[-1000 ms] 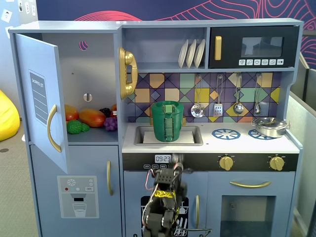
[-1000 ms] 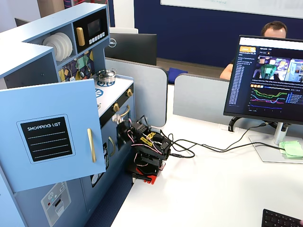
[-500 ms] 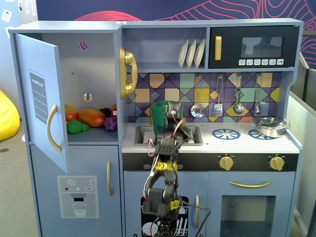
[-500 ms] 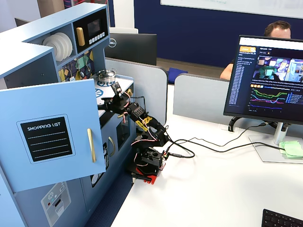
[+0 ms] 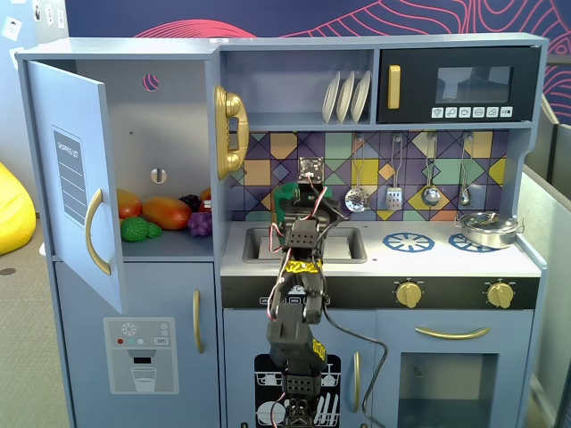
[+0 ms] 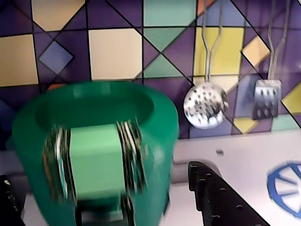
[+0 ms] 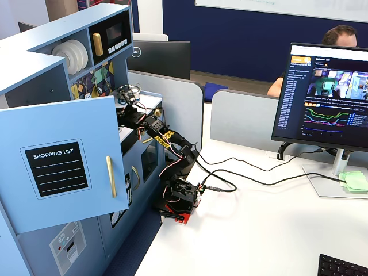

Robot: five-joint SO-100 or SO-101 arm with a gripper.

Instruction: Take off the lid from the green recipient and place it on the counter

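The green recipient (image 6: 155, 141) fills the lower left of the wrist view, blurred, its lighter green strap handle (image 6: 94, 160) facing me. Its top shows a dark green round hollow; no raised lid handle shows, so I cannot tell if the lid is on it. My gripper (image 6: 99, 174) is open, with one black finger (image 6: 221, 197) to the pot's right and the other at the left edge, both slightly apart from the pot. In a fixed view the pot (image 5: 287, 196) peeks out behind the gripper (image 5: 308, 192), over the sink. The counter (image 6: 235, 155) lies to the right.
A silver pan (image 5: 486, 229) sits on the right burner. The sink (image 5: 348, 245) lies under the arm, and a blue burner print (image 5: 409, 241) is beside it. A skimmer (image 6: 205, 106) and a spatula (image 6: 266, 98) hang on the tiled wall. The fridge door (image 5: 76, 178) stands open.
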